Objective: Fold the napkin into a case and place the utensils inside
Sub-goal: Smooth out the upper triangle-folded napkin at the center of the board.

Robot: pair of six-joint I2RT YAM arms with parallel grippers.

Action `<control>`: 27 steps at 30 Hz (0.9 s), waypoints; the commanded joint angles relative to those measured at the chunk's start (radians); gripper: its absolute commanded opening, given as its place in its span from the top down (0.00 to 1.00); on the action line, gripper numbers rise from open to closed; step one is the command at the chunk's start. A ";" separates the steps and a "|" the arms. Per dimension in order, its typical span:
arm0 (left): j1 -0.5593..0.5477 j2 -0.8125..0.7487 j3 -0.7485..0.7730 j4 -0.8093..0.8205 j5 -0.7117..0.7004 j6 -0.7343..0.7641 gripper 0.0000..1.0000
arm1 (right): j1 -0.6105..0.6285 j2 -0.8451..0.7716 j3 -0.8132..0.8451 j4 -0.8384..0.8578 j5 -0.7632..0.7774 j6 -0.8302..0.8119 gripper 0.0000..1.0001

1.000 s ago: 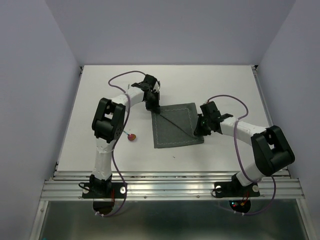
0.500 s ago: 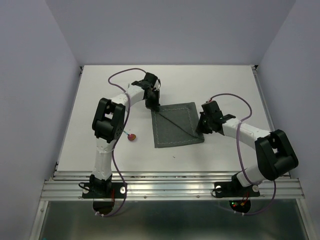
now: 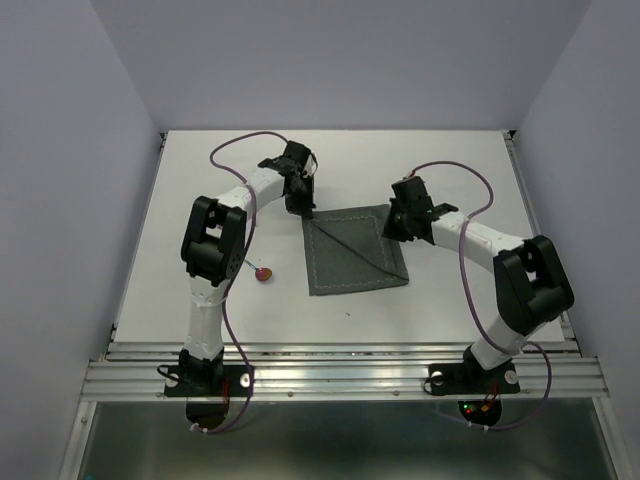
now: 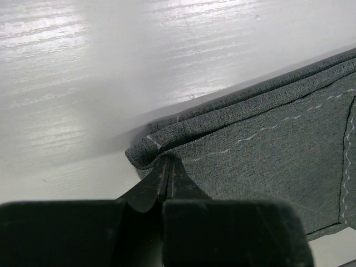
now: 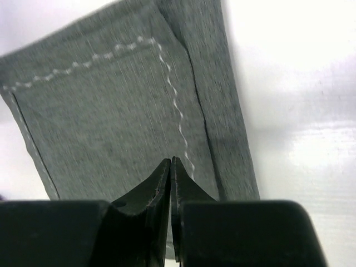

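Observation:
The dark grey napkin (image 3: 355, 255) lies flat mid-table, and a thin dark diagonal line runs across it. My left gripper (image 3: 304, 210) is shut at its far left corner. In the left wrist view the tips (image 4: 168, 159) pinch the curled corner of the napkin (image 4: 261, 144). My right gripper (image 3: 392, 226) is shut over the far right part. Its tips (image 5: 171, 161) hover above the napkin (image 5: 111, 117) beside the stitched seam, holding nothing. The spoon (image 3: 262, 274), with a red bowl and a teal handle, lies on the table left of the napkin. I cannot make out the slim grey utensil.
The white table (image 3: 200, 200) ends in a metal rail (image 3: 340, 375) at the near edge. Purple-grey walls (image 3: 70, 150) close in the left, right and back. Both arms' purple cables loop above the table.
My right gripper moved from close to the napkin's near right corner toward its far right corner. My left gripper shifted slightly far-left, staying at the far left corner.

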 commanded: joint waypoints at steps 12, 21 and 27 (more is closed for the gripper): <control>0.011 -0.029 0.043 -0.002 -0.001 0.026 1.00 | -0.059 0.347 0.363 0.021 0.036 -0.033 0.92; 0.035 -0.065 0.048 -0.020 -0.031 0.038 1.00 | -0.090 0.460 0.411 0.015 0.047 -0.044 0.94; 0.068 -0.069 0.034 0.000 -0.002 0.041 1.00 | -0.090 0.454 0.386 0.016 0.045 -0.039 0.94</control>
